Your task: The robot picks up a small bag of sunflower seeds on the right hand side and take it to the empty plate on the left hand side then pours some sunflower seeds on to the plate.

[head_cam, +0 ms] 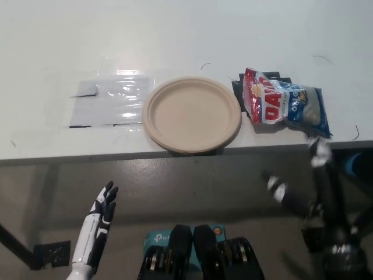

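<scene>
A beige empty plate (pixel 192 114) sits on the white table near its front edge. To its right lies the bag of sunflower seeds (pixel 284 104), red, white and blue, flat on the table. My black right hand (pixel 309 181) is blurred, below the table edge and just under the bag, fingers spread and holding nothing. My white left hand (pixel 100 217) rests low at the lower left, below the table, fingers apart and empty.
A clear plastic sheet (pixel 111 99) is taped to the table left of the plate. Black tape marks (pixel 239 87) show under the bag. The table's front edge (pixel 116 156) runs across the middle, with grey floor below.
</scene>
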`<action>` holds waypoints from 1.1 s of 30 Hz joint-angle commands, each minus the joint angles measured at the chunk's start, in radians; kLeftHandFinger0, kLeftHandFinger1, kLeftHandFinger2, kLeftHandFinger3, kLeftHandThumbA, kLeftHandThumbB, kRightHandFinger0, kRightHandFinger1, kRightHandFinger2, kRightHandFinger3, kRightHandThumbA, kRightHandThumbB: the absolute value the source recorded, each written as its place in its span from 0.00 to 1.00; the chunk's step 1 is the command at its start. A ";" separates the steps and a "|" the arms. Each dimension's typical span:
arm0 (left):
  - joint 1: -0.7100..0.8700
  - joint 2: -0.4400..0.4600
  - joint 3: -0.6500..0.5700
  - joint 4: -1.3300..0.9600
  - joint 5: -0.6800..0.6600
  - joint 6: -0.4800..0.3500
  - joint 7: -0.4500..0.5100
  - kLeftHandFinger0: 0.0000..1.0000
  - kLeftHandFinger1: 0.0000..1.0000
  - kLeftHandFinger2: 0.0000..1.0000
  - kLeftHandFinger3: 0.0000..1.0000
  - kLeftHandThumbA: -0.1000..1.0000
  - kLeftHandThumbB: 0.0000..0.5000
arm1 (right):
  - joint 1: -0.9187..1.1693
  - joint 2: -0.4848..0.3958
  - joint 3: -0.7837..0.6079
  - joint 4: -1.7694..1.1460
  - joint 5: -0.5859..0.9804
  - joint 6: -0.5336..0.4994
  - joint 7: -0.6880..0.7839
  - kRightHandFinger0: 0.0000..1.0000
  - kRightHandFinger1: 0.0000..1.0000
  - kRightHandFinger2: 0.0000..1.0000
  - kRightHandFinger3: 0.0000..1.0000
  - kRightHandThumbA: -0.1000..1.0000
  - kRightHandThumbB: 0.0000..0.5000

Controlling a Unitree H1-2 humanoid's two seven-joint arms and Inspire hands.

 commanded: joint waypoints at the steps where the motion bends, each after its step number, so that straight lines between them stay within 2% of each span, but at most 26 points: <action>1: -0.026 0.011 -0.009 -0.007 0.034 -0.041 0.008 1.00 1.00 1.00 1.00 1.00 0.40 | -0.120 -0.041 -0.035 0.007 -0.109 0.106 -0.011 1.00 1.00 1.00 1.00 0.70 0.54; 8: -0.033 0.012 -0.010 -0.002 0.048 -0.040 0.010 1.00 1.00 1.00 1.00 1.00 0.40 | -0.255 -0.112 -0.039 0.114 -0.083 0.225 0.071 1.00 1.00 1.00 1.00 0.75 0.66; 11: -0.033 0.011 -0.009 -0.004 0.047 -0.038 0.008 1.00 1.00 1.00 1.00 1.00 0.38 | -0.303 -0.146 -0.022 0.153 -0.110 0.281 0.106 1.00 1.00 1.00 1.00 0.79 0.73; 12: -0.031 0.009 -0.008 -0.005 0.044 -0.034 0.007 1.00 1.00 1.00 1.00 1.00 0.37 | -0.324 -0.163 -0.007 0.175 -0.133 0.306 0.125 1.00 1.00 1.00 1.00 0.83 0.77; 14: -0.029 0.009 -0.009 -0.007 0.045 -0.032 0.007 1.00 1.00 1.00 1.00 1.00 0.38 | -0.348 -0.175 0.006 0.190 -0.133 0.358 0.168 1.00 1.00 1.00 1.00 0.82 0.83; 17: -0.031 0.010 -0.008 -0.003 0.045 -0.037 0.007 1.00 1.00 1.00 1.00 1.00 0.39 | -0.374 -0.193 0.026 0.234 -0.130 0.367 0.176 1.00 1.00 1.00 1.00 0.79 0.89; 20: -0.031 0.011 -0.008 -0.002 0.045 -0.037 0.007 1.00 1.00 1.00 1.00 1.00 0.38 | -0.387 -0.217 0.053 0.253 -0.133 0.389 0.209 1.00 1.00 1.00 1.00 0.83 0.99; 27: -0.026 0.014 -0.006 -0.009 0.049 -0.028 0.007 1.00 1.00 1.00 1.00 1.00 0.37 | -0.393 -0.253 0.097 0.251 -0.141 0.442 0.272 1.00 1.00 1.00 1.00 0.93 1.00; 31: -0.028 0.016 -0.005 0.000 0.046 -0.031 0.005 1.00 1.00 1.00 1.00 1.00 0.37 | -0.395 -0.259 0.111 0.265 -0.149 0.450 0.269 1.00 1.00 1.00 1.00 0.94 1.00; 33: -0.025 0.013 -0.005 -0.006 0.045 -0.023 0.005 1.00 1.00 1.00 1.00 1.00 0.40 | -0.397 -0.261 0.117 0.273 -0.148 0.452 0.270 1.00 1.00 1.00 1.00 0.94 1.00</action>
